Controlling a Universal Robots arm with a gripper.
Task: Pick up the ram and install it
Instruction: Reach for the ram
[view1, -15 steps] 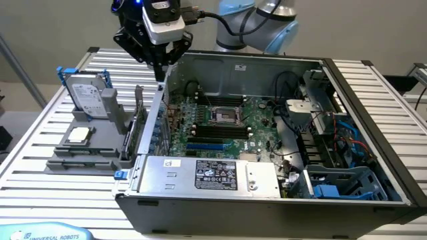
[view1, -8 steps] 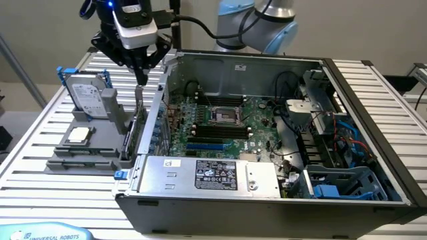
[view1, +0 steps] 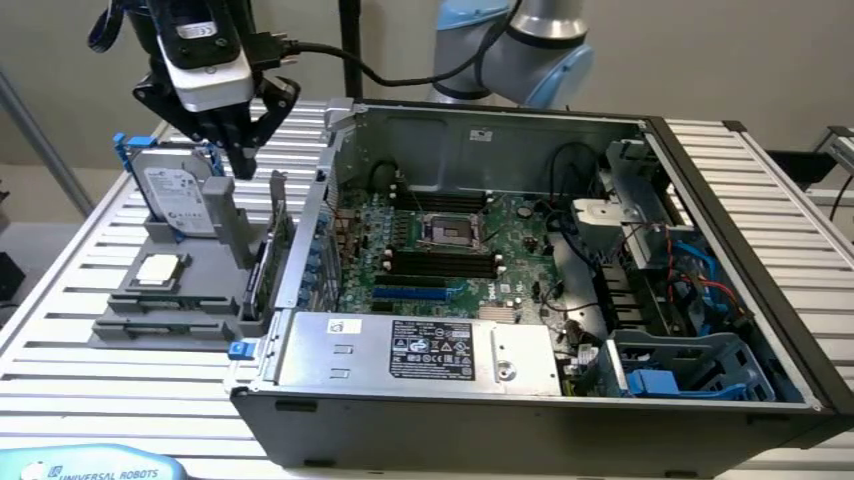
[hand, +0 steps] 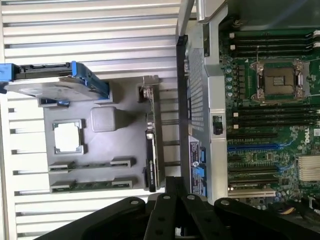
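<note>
My tool (view1: 244, 165) is fully closed and empty, hanging above the grey holder (hand: 100, 150) beside the hard drive (view1: 180, 195). The ram (hand: 92, 186) lies untouched in the holder's end slot, beyond the processor chip (view1: 159, 268).

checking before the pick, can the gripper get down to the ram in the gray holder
Probably yes: the ram lies uncovered in the gray holder, open from above. The shut gripper hangs near the hard drive, with nothing seen in between.
</note>
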